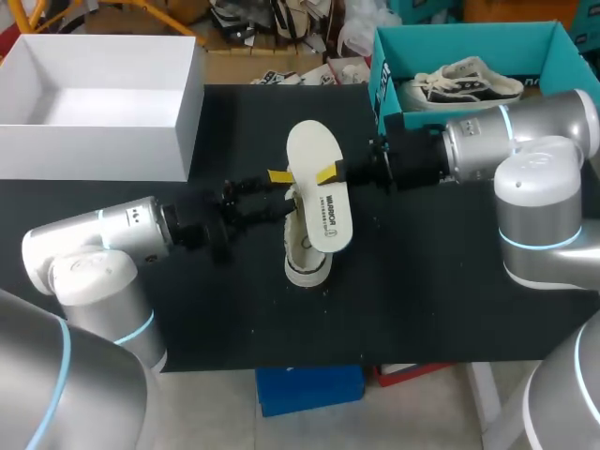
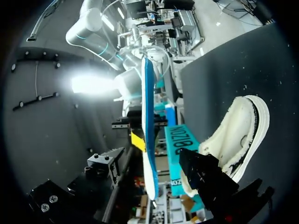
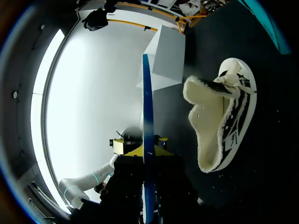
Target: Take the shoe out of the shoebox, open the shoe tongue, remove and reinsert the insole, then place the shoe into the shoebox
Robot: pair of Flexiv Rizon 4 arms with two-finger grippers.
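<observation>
Your right gripper pinches the insole about mid-length, one yellow tip on each side. The insole is thin and flat, with a white printed top and a blue underside, and it's held over the shoe white face up. Your left gripper is spread, one finger by the insole's edge and the other at the shoe's collar; can't tell if either touches. The shoe sits on the black matte table. It's cream with a fleecy lining, a white rubber sole and dark side stripes, and the insole half hides it from above. Farther back left is an open white box of smooth card, cut off at the edge. Far right, the teal shoebox holds a second sneaker, black and white; your right arm partly covers its front wall.
</observation>
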